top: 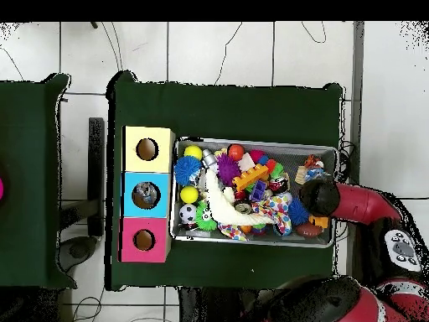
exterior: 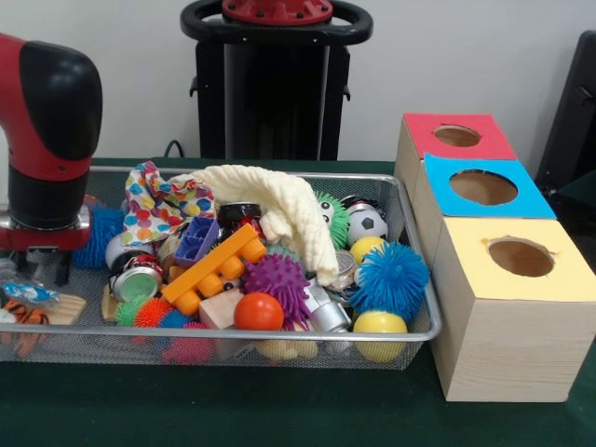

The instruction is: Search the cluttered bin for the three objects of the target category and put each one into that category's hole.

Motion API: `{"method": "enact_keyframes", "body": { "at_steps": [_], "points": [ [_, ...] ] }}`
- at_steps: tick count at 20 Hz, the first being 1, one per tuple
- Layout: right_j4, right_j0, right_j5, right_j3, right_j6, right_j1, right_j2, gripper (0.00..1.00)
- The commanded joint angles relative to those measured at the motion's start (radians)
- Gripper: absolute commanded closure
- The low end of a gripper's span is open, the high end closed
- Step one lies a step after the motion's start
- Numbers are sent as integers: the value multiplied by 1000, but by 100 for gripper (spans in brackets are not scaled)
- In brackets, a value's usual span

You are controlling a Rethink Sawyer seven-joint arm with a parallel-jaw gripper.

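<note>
Front view: caught the red-and-black arm (exterior: 47, 140) down over the left end of the bin (exterior: 424, 331), gripper (exterior: 37, 265) low among the clutter there, jaw state impossible to tell. Found the bin packed with toys — cream cloth (exterior: 279, 200), orange block (exterior: 216, 268), purple spiky ball (exterior: 277, 282), blue spiky ball (exterior: 389, 277), soccer ball (exterior: 367, 223) — no legible writing or brand anywhere. Placed the blue-surround hole (exterior: 482, 187) in the middle box, just right of the bin, between red and yellow.
</note>
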State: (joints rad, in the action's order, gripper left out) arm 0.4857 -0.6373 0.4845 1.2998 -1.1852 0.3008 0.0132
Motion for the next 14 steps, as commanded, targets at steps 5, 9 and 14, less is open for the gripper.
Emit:
{"method": "enact_keyframes", "body": {
  "at_steps": [5, 9, 14],
  "points": [
    [-53, -87, -35, -19, -86, -173, -104, 0],
    [-100, -118, 30, 1, -59, -169, -135, 0],
    [-126, -114, 67, 37, -76, -121, -133, 0]
  ]
}}
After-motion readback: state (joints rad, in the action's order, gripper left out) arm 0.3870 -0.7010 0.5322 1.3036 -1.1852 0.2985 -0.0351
